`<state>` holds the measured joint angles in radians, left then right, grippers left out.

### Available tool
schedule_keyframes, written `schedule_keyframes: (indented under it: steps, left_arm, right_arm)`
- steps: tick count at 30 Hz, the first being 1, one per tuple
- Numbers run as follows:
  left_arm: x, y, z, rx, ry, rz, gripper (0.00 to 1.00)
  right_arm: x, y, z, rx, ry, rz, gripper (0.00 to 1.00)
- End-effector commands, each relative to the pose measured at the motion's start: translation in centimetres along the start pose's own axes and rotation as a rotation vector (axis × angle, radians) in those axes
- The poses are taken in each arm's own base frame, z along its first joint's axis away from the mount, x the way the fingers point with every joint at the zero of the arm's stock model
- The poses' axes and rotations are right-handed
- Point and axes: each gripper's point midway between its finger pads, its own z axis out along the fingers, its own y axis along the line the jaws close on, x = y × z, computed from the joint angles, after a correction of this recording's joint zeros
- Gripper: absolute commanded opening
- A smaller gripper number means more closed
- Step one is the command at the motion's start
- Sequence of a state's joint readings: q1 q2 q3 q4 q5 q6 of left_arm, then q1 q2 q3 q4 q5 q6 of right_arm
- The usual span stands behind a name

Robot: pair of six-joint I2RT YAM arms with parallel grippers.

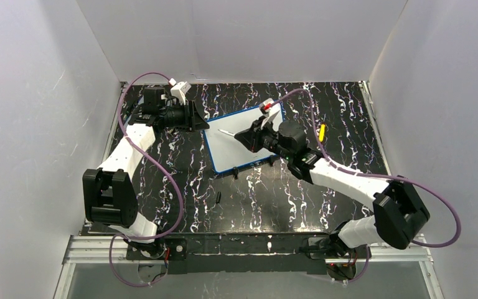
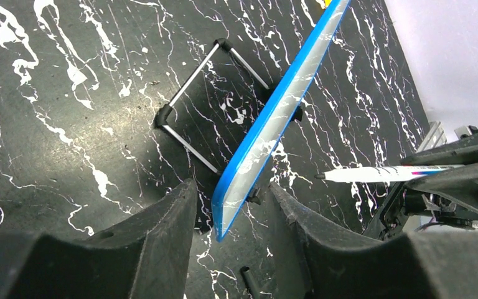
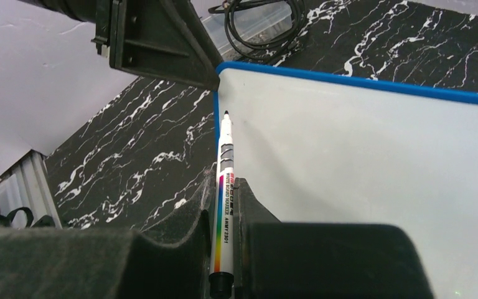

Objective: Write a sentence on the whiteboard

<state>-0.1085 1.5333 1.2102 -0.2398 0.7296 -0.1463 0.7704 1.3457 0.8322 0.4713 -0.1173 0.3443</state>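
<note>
Your right gripper (image 3: pixel 224 184) clamps the marker (image 3: pixel 226 143), tip at the blank board's (image 3: pixel 361 162) corner.
Do not press yet: the left gripper (image 2: pixel 231 190) straddles the board's corner narrowly, gaps either side, so the propped board may slide or tip and spoil the stroke. Beyond, a clear box (image 3: pixel 252 30) holds coiled black cables (image 3: pixel 233 18).

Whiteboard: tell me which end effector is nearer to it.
Left. The left end effector straddles a corner of the whiteboard, one finger on each side of its blue rim. The right end effector sits back from the board's face, shut on a marker.
</note>
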Motion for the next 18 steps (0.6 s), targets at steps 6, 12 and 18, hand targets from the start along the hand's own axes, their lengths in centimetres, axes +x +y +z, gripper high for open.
schedule_keyframes:
  steps: [6, 12, 18]
  left_arm:
    - [0.1, -0.8, -0.3, 0.055, 0.001, 0.041, 0.37]
    - [0.2, -0.6, -0.2, 0.047, 0.005, 0.048, 0.3]
    - [0.3, -0.4, -0.1, 0.043, 0.007, 0.056, 0.23]
  right_arm:
    - [-4.2, 1.7, 3.0, -0.043, -0.121, -0.067, 0.01]
    - [-3.3, 1.8, 3.9, -0.041, -0.101, -0.078, 0.01]
    - [-3.0, 1.6, 4.3, -0.026, -0.098, -0.084, 0.01]
